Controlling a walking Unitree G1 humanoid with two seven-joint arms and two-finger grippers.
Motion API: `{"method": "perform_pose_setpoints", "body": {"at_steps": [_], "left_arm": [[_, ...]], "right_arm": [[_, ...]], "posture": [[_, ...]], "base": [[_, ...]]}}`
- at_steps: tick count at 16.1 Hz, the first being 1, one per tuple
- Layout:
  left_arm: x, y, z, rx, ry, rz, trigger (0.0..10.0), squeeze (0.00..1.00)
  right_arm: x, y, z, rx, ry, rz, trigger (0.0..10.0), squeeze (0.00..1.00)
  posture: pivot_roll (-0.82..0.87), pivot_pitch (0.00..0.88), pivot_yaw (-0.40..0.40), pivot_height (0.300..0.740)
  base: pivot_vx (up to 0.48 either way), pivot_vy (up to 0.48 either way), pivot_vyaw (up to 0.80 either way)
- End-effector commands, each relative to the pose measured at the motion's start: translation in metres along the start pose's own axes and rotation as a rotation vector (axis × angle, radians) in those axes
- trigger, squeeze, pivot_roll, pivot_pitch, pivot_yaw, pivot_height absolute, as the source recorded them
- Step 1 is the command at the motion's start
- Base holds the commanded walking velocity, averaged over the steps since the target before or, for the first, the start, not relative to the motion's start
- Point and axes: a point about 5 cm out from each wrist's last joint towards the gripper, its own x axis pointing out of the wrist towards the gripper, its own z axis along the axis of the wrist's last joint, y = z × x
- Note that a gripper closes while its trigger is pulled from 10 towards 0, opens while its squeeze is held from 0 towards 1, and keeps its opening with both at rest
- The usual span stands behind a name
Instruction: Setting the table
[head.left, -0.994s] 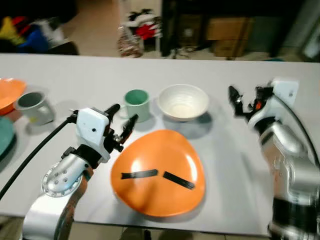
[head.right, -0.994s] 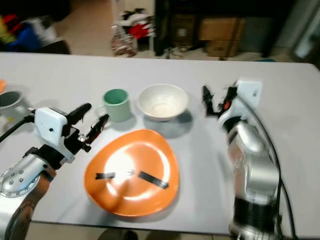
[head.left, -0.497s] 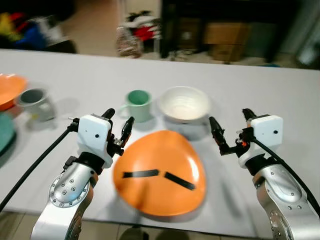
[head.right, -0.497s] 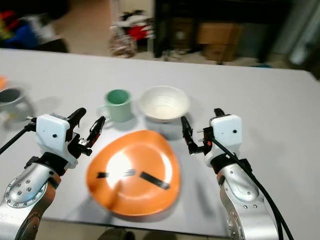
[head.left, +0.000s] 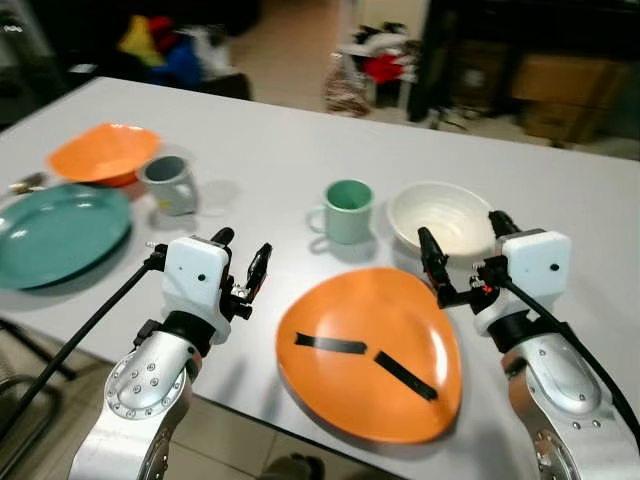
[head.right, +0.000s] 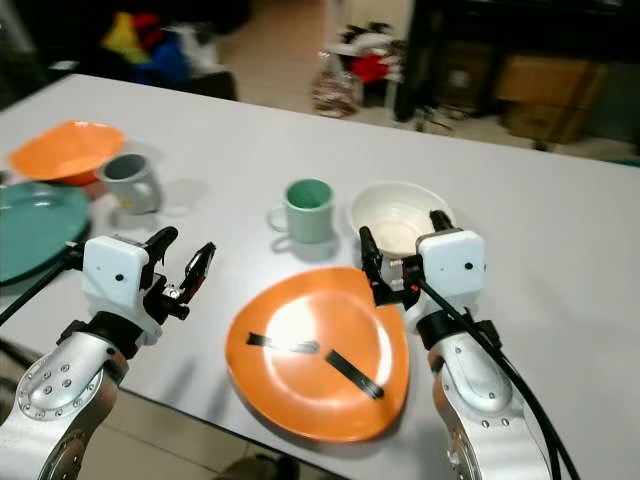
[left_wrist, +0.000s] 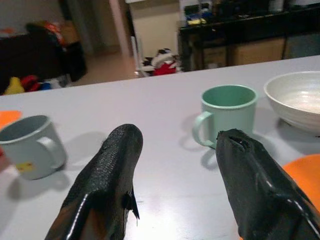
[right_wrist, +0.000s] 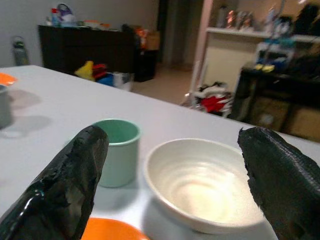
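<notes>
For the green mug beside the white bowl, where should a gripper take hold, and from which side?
Probably the green mug by its handle, which juts toward the robot's left, clear of the white bowl. The open left gripper is on that side, so come from the left.

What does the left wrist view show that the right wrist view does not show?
Particular to the left wrist view: the open left gripper, the grey mug in full with its handle, and the handle of the green mug.

Particular to the right wrist view: the open right gripper and most of the rim of the white bowl.

Shared: the green mug, the white bowl, an edge of the orange plate and the grey table.
</notes>
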Motion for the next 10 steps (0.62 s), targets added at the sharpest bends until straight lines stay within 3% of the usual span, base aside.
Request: {"method": "perform_pose_setpoints", "body": {"at_steps": [1,4,6,10], "left_arm": [[0.0007,0.0000,-0.0027,0.003,0.011,-0.003,10.0,0.00],[0.0098,0.0025,-0.0016,0.055,0.004,0.006,10.0,0.00],[0.0082,-0.0002,-0.0006,0.030,0.004,-0.011,10.0,0.00],[0.0098,0.0032,0.0011,0.020,-0.007,0.019,10.0,0.00]], "right_arm": [[-0.0002,-0.0007,0.0028,0.014,-0.001,0.003,10.0,1.00],[0.0020,-0.0021,-0.0018,0.014,0.006,-0.003,10.0,1.00],[0.0037,-0.0035,0.0030,-0.022,0.003,-0.003,10.0,1.00],[0.0096,-0.0003,0.0033,0.013,0.000,0.014,10.0,1.00]], "posture": [[0.10,0.000,0.049,0.727],[0.10,0.000,0.059,0.727],[0.10,0.000,0.051,0.727],[0.12,0.000,0.035,0.727]], "base": [[0.000,0.000,0.80],[0.000,0.000,0.80],[0.000,0.000,0.80],[0.000,0.000,0.80]]}}
